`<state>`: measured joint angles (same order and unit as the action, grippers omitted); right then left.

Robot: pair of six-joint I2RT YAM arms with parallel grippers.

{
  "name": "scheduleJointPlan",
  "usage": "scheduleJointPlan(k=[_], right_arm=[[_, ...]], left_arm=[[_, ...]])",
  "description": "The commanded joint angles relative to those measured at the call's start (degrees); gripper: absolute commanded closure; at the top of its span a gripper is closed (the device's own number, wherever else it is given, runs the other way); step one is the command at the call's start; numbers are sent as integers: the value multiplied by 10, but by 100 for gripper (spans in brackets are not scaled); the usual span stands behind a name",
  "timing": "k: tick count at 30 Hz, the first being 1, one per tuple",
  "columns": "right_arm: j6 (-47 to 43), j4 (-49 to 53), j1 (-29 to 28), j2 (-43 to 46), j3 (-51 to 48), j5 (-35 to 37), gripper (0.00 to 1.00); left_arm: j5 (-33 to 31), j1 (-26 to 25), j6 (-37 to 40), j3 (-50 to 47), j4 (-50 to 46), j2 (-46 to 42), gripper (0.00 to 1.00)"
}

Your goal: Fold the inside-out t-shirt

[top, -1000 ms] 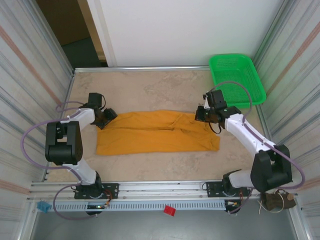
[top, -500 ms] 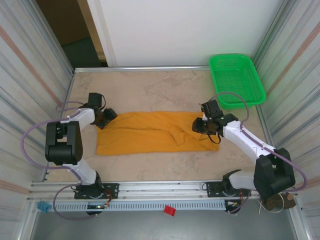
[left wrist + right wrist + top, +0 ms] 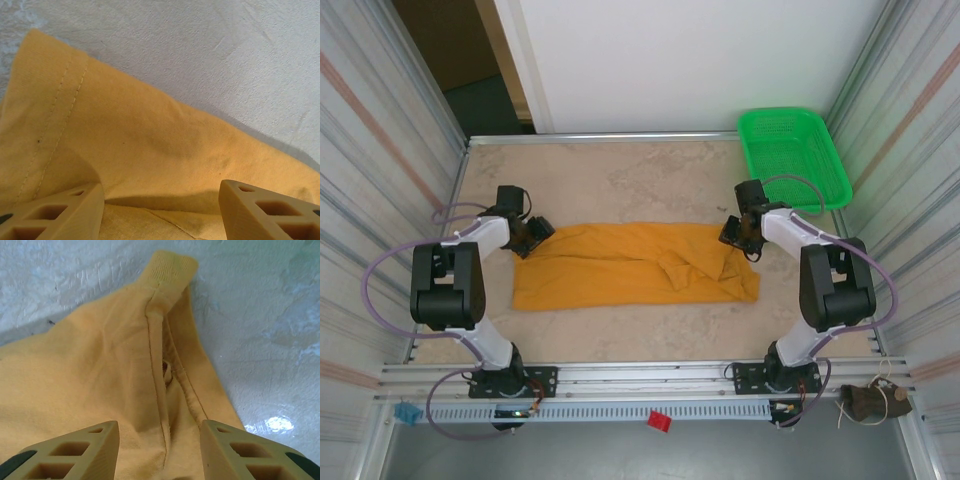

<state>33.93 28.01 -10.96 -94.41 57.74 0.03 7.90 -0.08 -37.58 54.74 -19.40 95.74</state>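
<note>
See red clip (image 3: 659,421) and blue bit (image 3: 408,411) on the near rail, brown clutter (image 3: 873,400) off its right end

See left arm (image 3: 445,285) folded back at the elbow on the left side, forearm angled far and inward. Put left gripper (image 3: 532,236) low at the far-left corner of the inside-out t-shirt (image 3: 630,265)

From left wrist cam: read fingers (image 3: 70,212) as spread wide, cloth lying slack under and between them, nothing pinched. Note hem stitching running up the left of the fabric

See right arm (image 3: 835,285) with elbow close to the right wall, forearm reaching far and inward. Put right gripper (image 3: 738,236) at the far-right end of the shirt

From right wrist cam: read its fingers (image 3: 80,447) as parted with a moderate gap, seam running up between them to a ribbed tip (image 3: 167,265), no grip on cloth

Find shirt folded into a long band, left to right across mid table (image 3: 620,180), flat on the left, rumpled at the right end just beside the right gripper

See purple cables (image 3: 380,275) looping off both arms

Find green basket (image 3: 780,112) at the far-right corner, beyond the right gripper, apart from the shirt
</note>
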Motion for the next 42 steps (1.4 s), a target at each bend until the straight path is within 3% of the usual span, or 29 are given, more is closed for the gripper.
scheduleJointPlan(k=[1,7,10,14,15,18,20,30,42], right_arm=[[-2,-25,1,-8,-7,-12,59],[-3,-47,12,-25,-3,-49,75],[-2,-49,13,-31,3,-54,73],[3,-53,13,-34,-2,-51,60],[3,-57,13,-35,-5,-52,62],[3,-61,13,-38,-4,-54,91],[1,-60,16,-37,1,-53,100],[-17,-40,50,-51,94,-60,100],[-47,-56,67,-171,214,-48,97]], left_arm=[[1,1,0,13,-8,10,38],[0,2,0,16,-10,17,38],[-2,2,0,16,-12,17,38],[-4,2,1,15,-13,16,38],[-4,2,1,15,-13,17,38],[-4,2,1,16,-12,20,38],[-5,3,0,16,-12,23,38],[-17,16,6,19,-13,47,38],[-17,18,8,12,-3,61,38]])
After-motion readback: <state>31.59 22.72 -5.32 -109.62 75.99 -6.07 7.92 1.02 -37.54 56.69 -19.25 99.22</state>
